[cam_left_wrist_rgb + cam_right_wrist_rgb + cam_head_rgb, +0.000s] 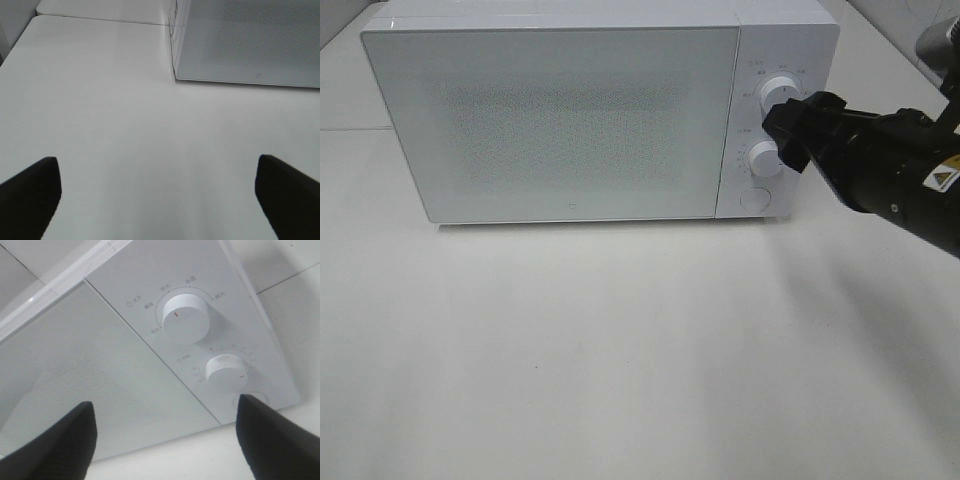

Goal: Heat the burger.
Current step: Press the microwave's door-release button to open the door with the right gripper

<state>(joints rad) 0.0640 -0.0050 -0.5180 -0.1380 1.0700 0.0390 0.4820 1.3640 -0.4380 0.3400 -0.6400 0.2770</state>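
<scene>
Right gripper (788, 132), right of frame: jaws wide apart, holding nothing, tips just before the microwave (560, 120) panel between upper knob (780, 92) and lower knob (763, 156); contact unclear. Left gripper (160, 200) likewise spread and unloaded above the table (100, 125). Microwave door (570, 70) shut; burger not visible in any view.

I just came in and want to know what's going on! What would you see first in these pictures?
A big white microwave with its door shut stands at the back of the white table. The black right gripper hangs open right in front of its two round dials, the upper knob and the lower knob. The left gripper is open too, above the table in front of the microwave.
</scene>
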